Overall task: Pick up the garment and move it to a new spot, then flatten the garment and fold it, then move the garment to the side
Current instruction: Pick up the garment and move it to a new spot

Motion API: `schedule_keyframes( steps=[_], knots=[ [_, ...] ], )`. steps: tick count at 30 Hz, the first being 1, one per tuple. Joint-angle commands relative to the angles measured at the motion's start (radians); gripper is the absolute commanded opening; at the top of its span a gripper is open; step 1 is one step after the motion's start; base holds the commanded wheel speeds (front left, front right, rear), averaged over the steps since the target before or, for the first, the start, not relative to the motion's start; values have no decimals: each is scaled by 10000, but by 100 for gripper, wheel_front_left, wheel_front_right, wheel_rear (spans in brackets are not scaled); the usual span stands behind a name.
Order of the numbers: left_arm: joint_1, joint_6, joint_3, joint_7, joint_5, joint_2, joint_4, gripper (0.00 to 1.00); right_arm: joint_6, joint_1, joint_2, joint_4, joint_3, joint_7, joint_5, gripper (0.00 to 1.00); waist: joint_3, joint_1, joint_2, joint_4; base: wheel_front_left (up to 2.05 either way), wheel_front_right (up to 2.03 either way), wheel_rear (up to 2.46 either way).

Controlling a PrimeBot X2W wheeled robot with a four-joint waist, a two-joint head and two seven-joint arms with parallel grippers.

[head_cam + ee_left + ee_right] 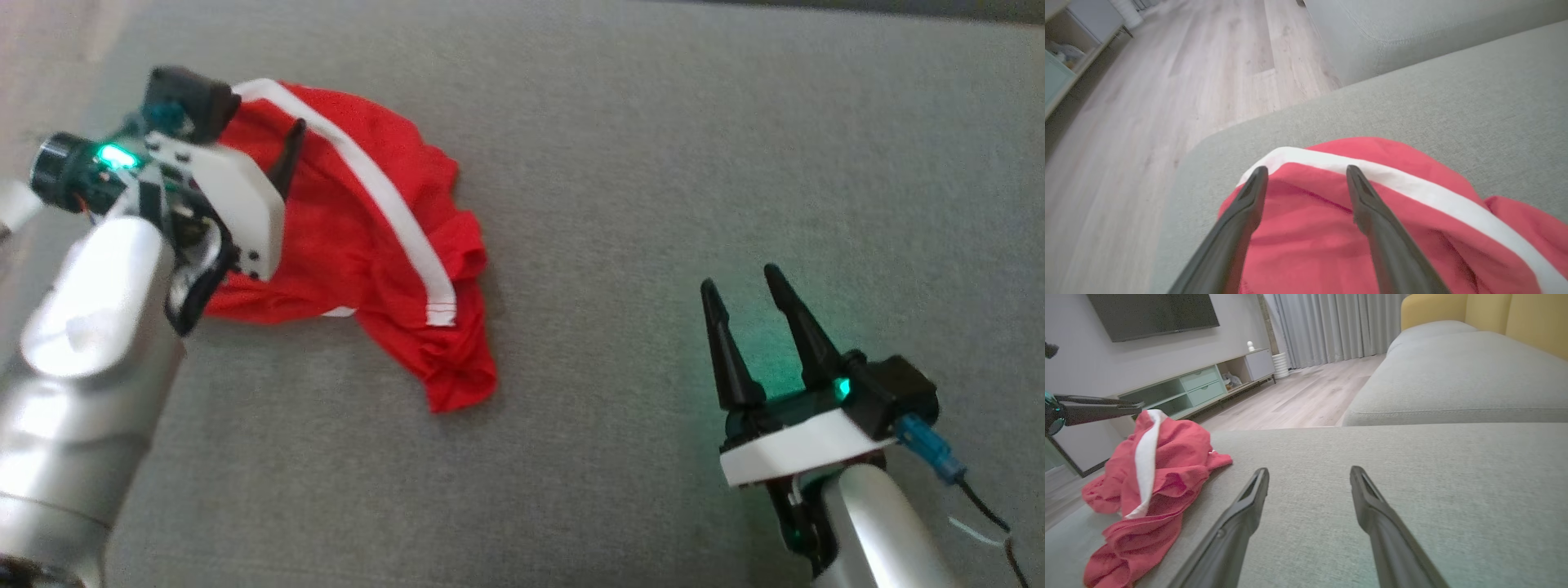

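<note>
Spreading wide apart and holding nothing, the long dark left fingers (1241, 220) point down at the raised top of a crumpled red fabric garment with a white stripe (343, 253).

As a judgement, the main risk is a shallow pinch. If the fingers close here, they may catch only the top fold or the stripe's edge, and the cloth could slip free when lifted. They could also take a thick wad of several layers, which would make flattening harder afterwards. The heap sits close to the cushion's rounded edge, so a slip or a drag that way could drop it off.

In the left wrist view, one fingertip sits at the stripe's near end and the other lies across the stripe, with red cloth between and below them. Whether they touch the fabric cannot be told.

The right fingers (804, 335), also open and empty, hover well apart from the garment, over the bare grey woven sofa cushion (653, 163) that carries it. Beyond the cushion's edge is pale wooden floor (1167, 102).
</note>
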State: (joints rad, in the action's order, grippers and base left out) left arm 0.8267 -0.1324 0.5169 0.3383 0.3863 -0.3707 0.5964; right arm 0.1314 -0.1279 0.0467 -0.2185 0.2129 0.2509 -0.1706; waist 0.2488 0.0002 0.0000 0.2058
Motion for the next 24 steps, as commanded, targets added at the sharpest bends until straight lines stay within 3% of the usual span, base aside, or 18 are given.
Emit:
schedule_keyframes(
  steps=[1,5,11,12,13,14,18,24],
  knots=[
    [777,21,-123,438,404,-711,-75,100,-7,-374,35,389,261,109,-88,100,575,-2,0,-549,0,0,0],
    [1303,20,330,973,954,-1210,392,100,-7,-571,35,414,277,109,-123,100,896,-2,0,-884,0,0,0],
    [1537,19,814,1430,1583,-1506,1092,100,-7,-722,35,457,266,109,-236,100,1080,-2,0,-1186,0,0,0],
    [1546,19,933,1502,1707,-1539,1149,76,-7,-733,35,449,265,109,-247,100,1079,-2,0,-1211,0,0,0],
    [1560,19,1069,1541,1819,-1576,1166,24,-7,-742,35,436,262,109,-255,100,1069,-2,0,-1232,0,0,0],
    [1573,19,1173,1527,1913,-1611,1173,0,-7,-751,35,419,257,109,-263,100,1045,-2,0,-1246,0,0,0],
    [1609,18,1416,1264,2142,-1692,1129,0,-7,-775,35,370,240,109,-286,100,899,-2,0,-1272,0,0,0],
    [1885,18,1582,-239,2313,-1625,709,0,-7,-672,35,254,201,109,-380,100,302,-2,0,-1253,0,0,0]
  ],
)
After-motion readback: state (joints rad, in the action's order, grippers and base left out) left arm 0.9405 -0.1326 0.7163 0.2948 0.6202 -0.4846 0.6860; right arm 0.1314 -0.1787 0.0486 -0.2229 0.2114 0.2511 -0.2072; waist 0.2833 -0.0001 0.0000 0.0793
